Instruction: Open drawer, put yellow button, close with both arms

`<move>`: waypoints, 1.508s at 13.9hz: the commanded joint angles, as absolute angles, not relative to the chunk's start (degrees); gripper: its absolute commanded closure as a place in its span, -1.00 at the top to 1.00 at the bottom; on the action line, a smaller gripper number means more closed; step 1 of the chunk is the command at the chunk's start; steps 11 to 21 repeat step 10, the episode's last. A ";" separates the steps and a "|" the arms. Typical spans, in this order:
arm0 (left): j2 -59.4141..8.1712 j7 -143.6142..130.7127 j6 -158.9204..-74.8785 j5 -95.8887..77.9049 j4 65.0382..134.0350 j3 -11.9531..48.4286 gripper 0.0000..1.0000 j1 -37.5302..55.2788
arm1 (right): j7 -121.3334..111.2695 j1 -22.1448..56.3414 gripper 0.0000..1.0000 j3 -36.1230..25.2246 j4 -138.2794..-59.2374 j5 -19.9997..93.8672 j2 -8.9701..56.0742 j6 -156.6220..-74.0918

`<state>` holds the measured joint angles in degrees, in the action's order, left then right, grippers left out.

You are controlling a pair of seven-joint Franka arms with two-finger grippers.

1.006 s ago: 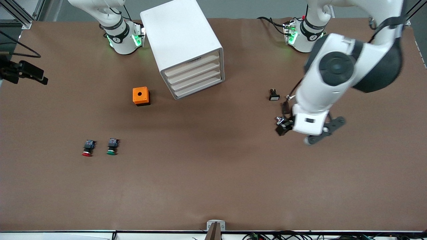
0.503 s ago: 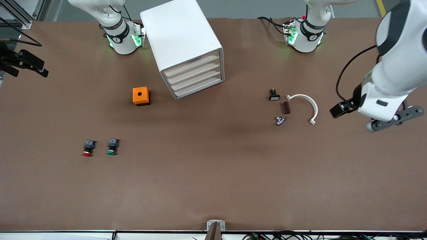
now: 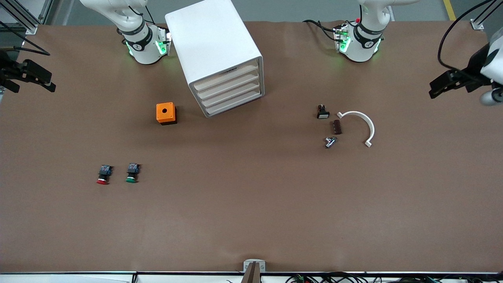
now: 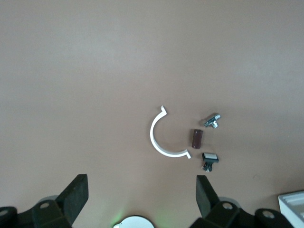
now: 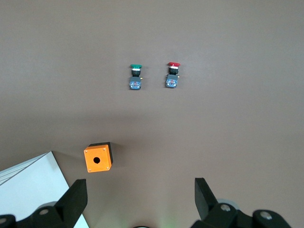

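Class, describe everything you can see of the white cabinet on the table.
The white cabinet is a tall boxy unit, smooth and plastic-looking, standing upright on the brown table near the right arm's base, turned at an angle. Its front holds four shallow stacked drawers, all shut. The yellow button sits beside it, apart. No gripper touches it.

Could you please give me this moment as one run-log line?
drawer: shut | yellow button: on table beside cabinet | left gripper: open, high over table's left-arm end | right gripper: open, high over right-arm end
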<state>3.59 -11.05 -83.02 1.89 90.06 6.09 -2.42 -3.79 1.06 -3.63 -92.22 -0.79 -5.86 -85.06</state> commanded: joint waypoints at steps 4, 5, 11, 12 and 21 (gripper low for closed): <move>12.73 -10.37 -86.48 0.88 100.28 7.29 0.99 -1.93 | -4.57 1.14 1.00 -3.60 -93.43 -1.76 -7.56 -84.99; 12.83 -10.28 -86.05 0.88 100.20 7.56 0.99 -1.93 | -4.48 1.14 1.00 -3.60 -93.43 -1.58 -7.56 -84.99; 11.87 -7.22 -85.87 0.88 97.74 7.65 0.99 -2.37 | -3.69 1.14 1.00 -3.60 -94.30 -0.79 -8.35 -84.64; 11.87 -7.22 -85.87 0.88 97.74 7.65 0.99 -2.37 | -3.69 1.14 1.00 -3.60 -94.30 -0.79 -8.35 -84.64; 11.87 -7.22 -85.87 0.88 97.74 7.65 0.99 -2.37 | -3.69 1.14 1.00 -3.60 -94.30 -0.79 -8.35 -84.64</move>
